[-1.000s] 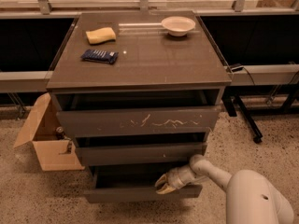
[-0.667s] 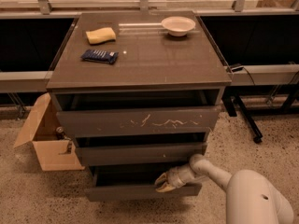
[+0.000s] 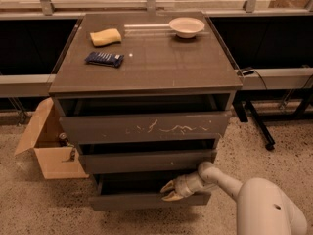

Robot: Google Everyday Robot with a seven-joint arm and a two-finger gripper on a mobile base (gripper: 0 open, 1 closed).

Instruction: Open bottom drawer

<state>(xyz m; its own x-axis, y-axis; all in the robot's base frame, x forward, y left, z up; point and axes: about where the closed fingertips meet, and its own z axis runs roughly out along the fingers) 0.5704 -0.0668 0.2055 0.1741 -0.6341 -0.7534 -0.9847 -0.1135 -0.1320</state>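
Reaching low, the pincer point(image 3: 171, 191), tips slightly spread, sits at the top edge of the bottom drawer point(image 3: 132, 202), which looks well out; the pull is done.

Warm, dim light falls from above onto the cabinet top point(image 3: 146, 62), where a pale streak of glare runs beside the bowl point(image 3: 186, 26) — the gaps between the drawer fronts lie in deep shadow. The gripper point(image 3: 168, 191), at the top edge of the bottom drawer point(image 3: 132, 200), shows pale against that dark recess.
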